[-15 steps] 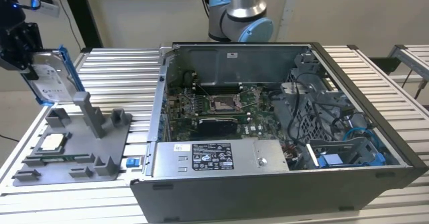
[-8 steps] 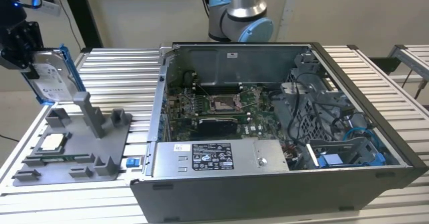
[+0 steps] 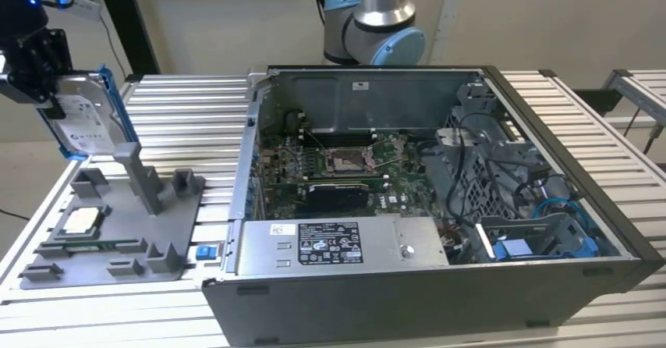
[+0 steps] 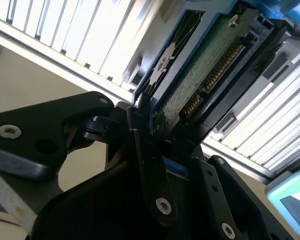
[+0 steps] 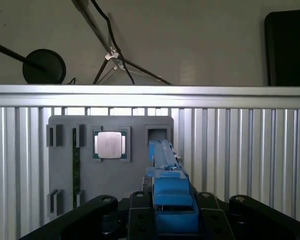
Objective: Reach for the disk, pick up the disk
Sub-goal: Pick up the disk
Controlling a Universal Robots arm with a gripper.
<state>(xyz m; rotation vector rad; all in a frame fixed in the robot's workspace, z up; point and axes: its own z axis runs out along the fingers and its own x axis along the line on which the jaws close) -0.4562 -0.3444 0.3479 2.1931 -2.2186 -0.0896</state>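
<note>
The disk (image 3: pixel 89 118) hangs upright in the air at the exterior view's far left, above the grey fixture plate (image 3: pixel 115 239). It is silver-grey with a white label and a blue bracket around it. My gripper (image 3: pixel 52 98) is shut on its upper edge. The second wrist view shows the disk's green circuit board (image 4: pixel 205 65) clamped between my black fingers (image 4: pixel 140 120). In the first wrist view the blue bracket edge (image 5: pixel 165 170) stands between the jaws, over the plate's empty slot (image 5: pixel 157 134).
The fixture plate holds a square silver processor chip (image 3: pixel 81 220) and a memory stick (image 3: pixel 89 246); a small blue clip (image 3: pixel 206 251) lies beside it. An open computer case (image 3: pixel 416 207) takes up the middle and right of the slatted table (image 3: pixel 198 106).
</note>
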